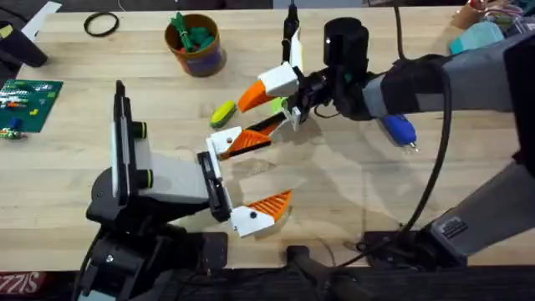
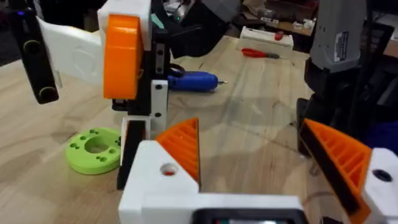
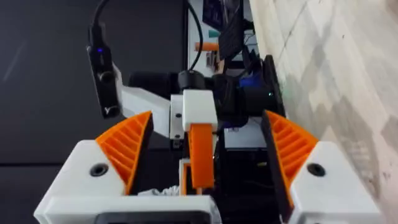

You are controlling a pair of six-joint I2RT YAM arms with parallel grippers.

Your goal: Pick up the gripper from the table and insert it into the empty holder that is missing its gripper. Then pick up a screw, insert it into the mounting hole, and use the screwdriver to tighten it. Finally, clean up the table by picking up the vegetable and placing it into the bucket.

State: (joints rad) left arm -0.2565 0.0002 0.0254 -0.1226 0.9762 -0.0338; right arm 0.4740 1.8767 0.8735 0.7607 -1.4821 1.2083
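Observation:
The gripper (image 1: 238, 142), an orange finger on a white base, sits at the far end of the holder (image 1: 216, 186), the black bracket on my white-and-black left arm. My right gripper (image 1: 266, 113) is rolled on its side and open. In the right wrist view the gripper (image 3: 200, 149) stands between its ribbed fingers (image 3: 127, 146) with a gap on each side. My left gripper (image 1: 280, 165) is open over bare table (image 2: 249, 127). The blue screwdriver (image 1: 399, 130) lies to the right. The vegetable (image 1: 222, 113) lies in front of the bucket (image 1: 194, 50).
A green disc with holes (image 2: 93, 149) lies on the table under the right gripper. A green circuit board (image 1: 29, 100) and a black ring (image 1: 101, 24) are at the far left. The right arm's cable (image 1: 435, 167) hangs over the table's right side.

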